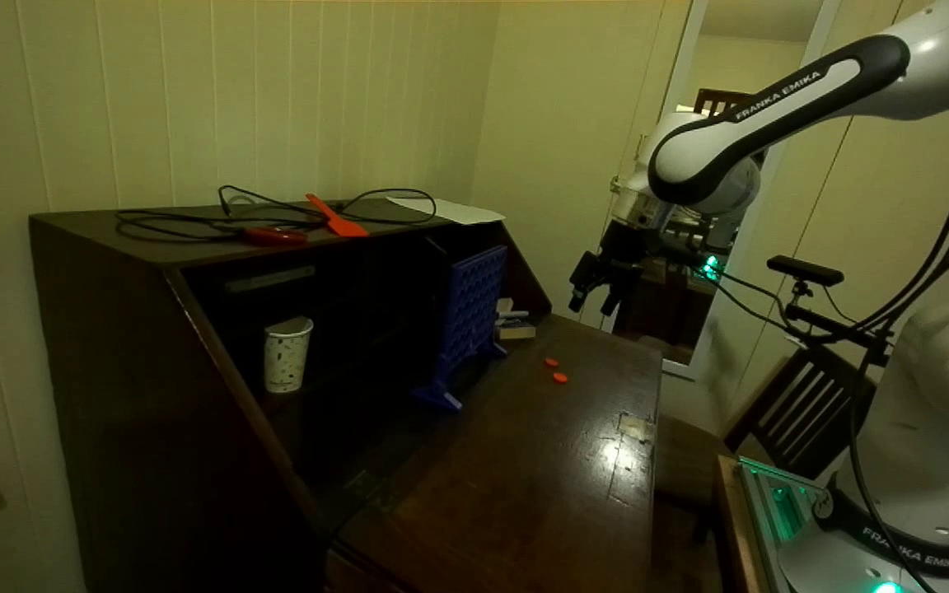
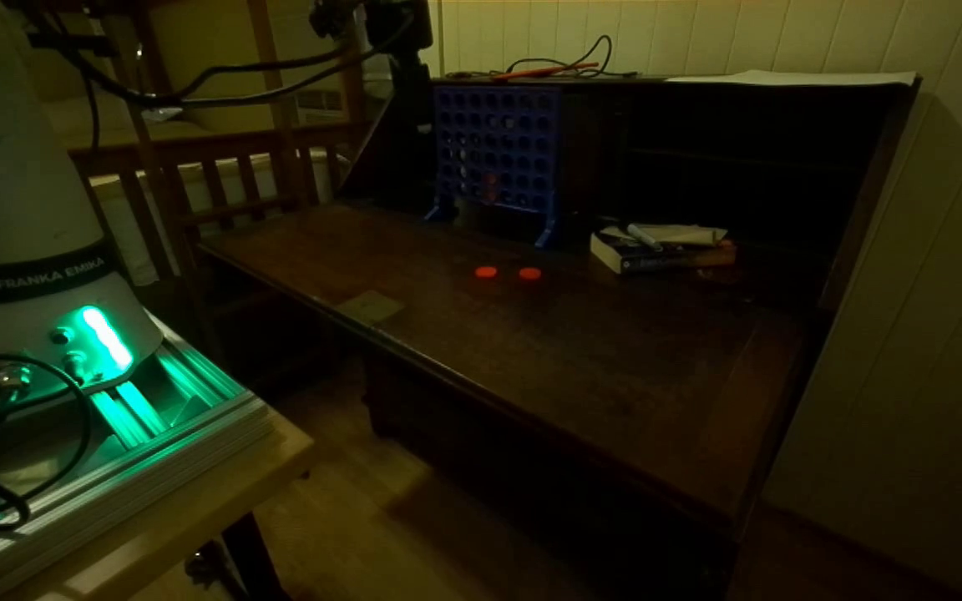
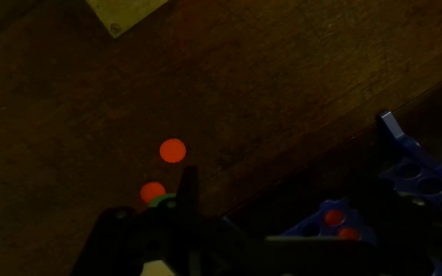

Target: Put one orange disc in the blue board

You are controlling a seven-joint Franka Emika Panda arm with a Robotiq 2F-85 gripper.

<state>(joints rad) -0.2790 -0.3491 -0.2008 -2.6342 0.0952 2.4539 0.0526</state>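
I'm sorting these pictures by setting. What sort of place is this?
Probably a room in a home: a slant-front wooden desk with a blue Connect Four-style board standing on it, and a grooved, panelled wall behind.

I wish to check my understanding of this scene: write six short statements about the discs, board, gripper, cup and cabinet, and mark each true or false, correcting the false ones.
1. Two orange discs lie on the desk surface. True.
2. The blue board holds two reddish discs. True.
3. The blue board lies flat. False: the blue board stands upright.
4. The gripper is shut on an orange disc. False: the gripper is open and raised, with no disc seen in it.
5. The patterned cup stands on top of the cabinet. False: the patterned cup stands inside the cabinet.
6. An orange-red tool lies on top of the cabinet. True.
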